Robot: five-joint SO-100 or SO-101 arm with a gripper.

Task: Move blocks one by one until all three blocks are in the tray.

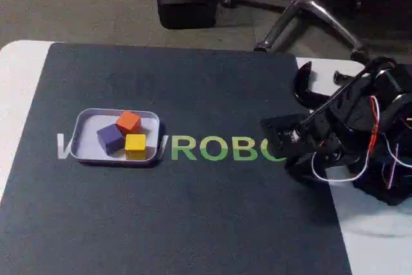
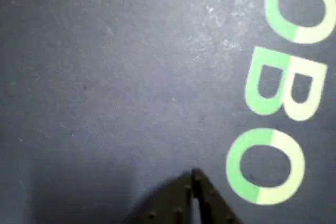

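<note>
In the fixed view the pale tray (image 1: 85,151) lies on the left part of the dark mat. All three blocks rest inside it, bunched together: the orange block (image 1: 129,121) at the back, the purple block (image 1: 110,138) to its front left, the yellow block (image 1: 135,143) to its front right. My gripper (image 1: 277,134) is folded low at the mat's right side, far from the tray. In the wrist view the gripper (image 2: 192,178) enters from the bottom edge, fingertips pressed together over bare mat, shut and holding nothing.
The dark mat (image 1: 193,210) carries green lettering (image 1: 215,149), also seen as lettering (image 2: 273,129) in the wrist view. The black arm body with wires (image 1: 367,140) fills the right edge. A white table edge (image 1: 19,94) shows on the left, and a chair base (image 1: 302,11) stands behind.
</note>
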